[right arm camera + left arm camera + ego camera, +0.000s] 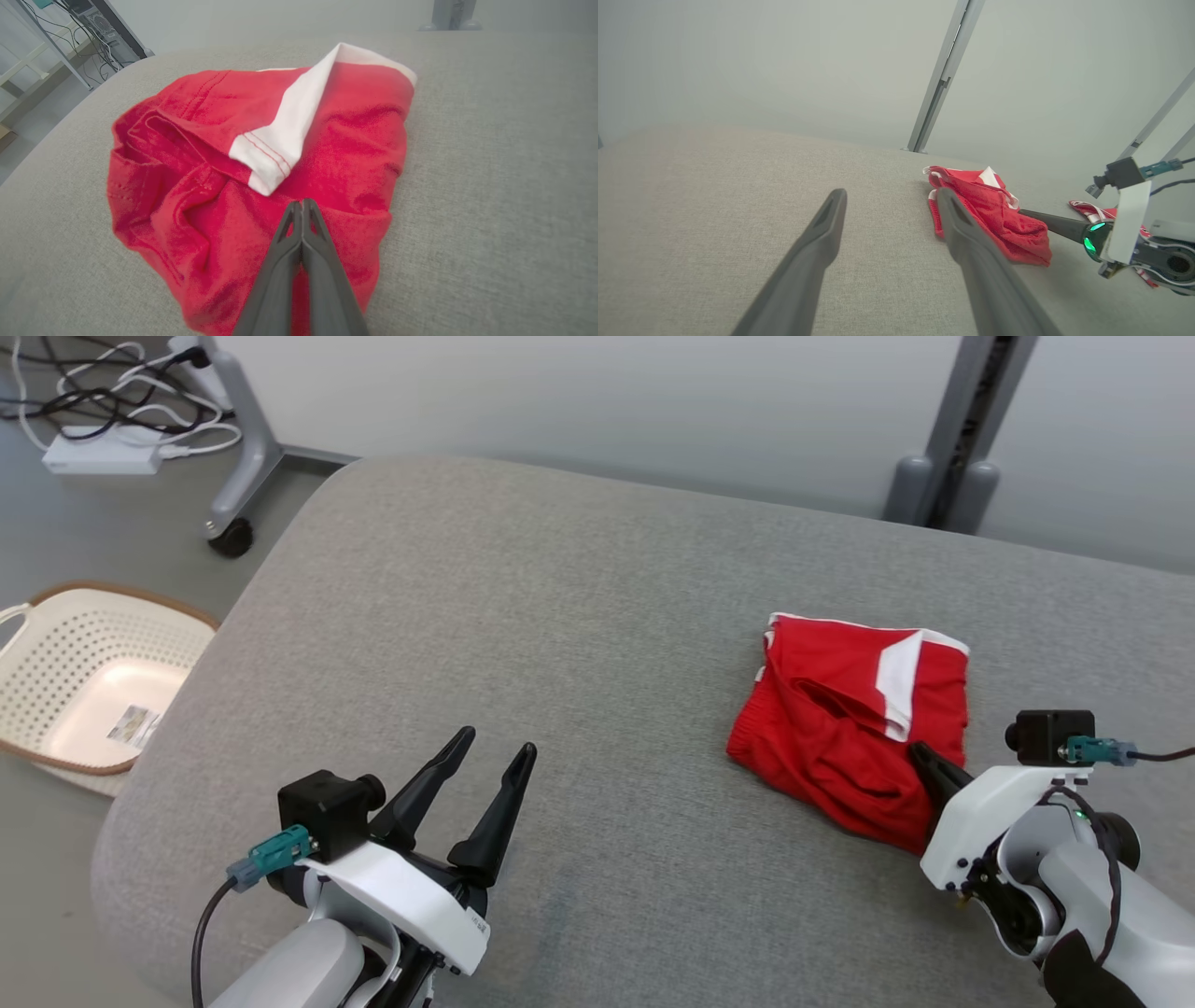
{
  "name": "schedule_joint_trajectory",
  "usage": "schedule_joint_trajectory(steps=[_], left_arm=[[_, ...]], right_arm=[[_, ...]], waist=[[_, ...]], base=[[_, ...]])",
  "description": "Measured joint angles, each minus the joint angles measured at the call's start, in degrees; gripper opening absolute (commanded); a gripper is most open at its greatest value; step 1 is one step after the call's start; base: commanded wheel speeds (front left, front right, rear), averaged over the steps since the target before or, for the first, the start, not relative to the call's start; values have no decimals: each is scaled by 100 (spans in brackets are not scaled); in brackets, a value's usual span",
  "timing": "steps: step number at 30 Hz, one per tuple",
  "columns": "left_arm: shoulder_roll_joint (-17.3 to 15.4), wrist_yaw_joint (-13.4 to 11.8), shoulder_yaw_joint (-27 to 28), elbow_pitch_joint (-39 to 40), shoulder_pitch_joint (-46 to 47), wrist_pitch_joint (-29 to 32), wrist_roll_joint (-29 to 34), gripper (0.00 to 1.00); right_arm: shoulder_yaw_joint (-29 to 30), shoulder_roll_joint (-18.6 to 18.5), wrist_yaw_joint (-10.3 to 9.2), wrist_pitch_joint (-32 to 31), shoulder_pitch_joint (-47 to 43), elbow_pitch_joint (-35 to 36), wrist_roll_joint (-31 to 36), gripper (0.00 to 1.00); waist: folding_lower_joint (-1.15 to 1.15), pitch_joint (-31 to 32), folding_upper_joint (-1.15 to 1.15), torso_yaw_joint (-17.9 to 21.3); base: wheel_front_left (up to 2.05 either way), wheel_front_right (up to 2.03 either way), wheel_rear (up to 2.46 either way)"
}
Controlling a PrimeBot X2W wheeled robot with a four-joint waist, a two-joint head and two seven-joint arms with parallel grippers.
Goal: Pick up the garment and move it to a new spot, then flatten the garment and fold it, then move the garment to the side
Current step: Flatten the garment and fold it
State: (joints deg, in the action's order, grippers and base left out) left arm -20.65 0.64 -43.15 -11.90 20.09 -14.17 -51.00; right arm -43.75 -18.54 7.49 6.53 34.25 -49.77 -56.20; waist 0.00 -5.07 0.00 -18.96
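The folded red shorts [840, 737] lie on the right of the grey worktop [560, 616], roughly square, with the white-trimmed hem on the far side. The right gripper [920, 751], pressed together, rests on their near edge. The left gripper [496, 744] is spread. The label in the basket [56, 616] is too small to read.

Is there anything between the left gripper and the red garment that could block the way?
Nothing visible does. Only bare grey cushion lies between the open left gripper and the garment. The right gripper, shut, is over the garment's near right part, not in that path.
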Motion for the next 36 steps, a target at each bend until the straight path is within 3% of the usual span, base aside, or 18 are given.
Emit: schedule_joint_trajectory(steps=[11, 20, 29, 36], left_arm=[[102, 132, 16, -137, 68, -24, 7, 100], [162, 232, 79, -223, 156, -51, 32, 100], [308, 310, 143, -393, 261, -60, 60, 100], [314, 313, 177, -446, 135, -74, 126, 100]], right_arm=[[37, 2, 1, -131, 346, -508, -186, 0], [51, -85, 1, 158, 1229, -620, -162, 0], [-58, 138, 0, 610, 1781, -950, -74, 0], [-144, 89, 1, 771, 1268, -988, -176, 0]], waist=[[0, -234, 0, -450], [0, -498, 0, -717], [0, -575, 0, -779], [0, -312, 0, -583]], base=[[0, 0, 0], [0, 0, 0], [0, 0, 0], [0, 0, 0]])
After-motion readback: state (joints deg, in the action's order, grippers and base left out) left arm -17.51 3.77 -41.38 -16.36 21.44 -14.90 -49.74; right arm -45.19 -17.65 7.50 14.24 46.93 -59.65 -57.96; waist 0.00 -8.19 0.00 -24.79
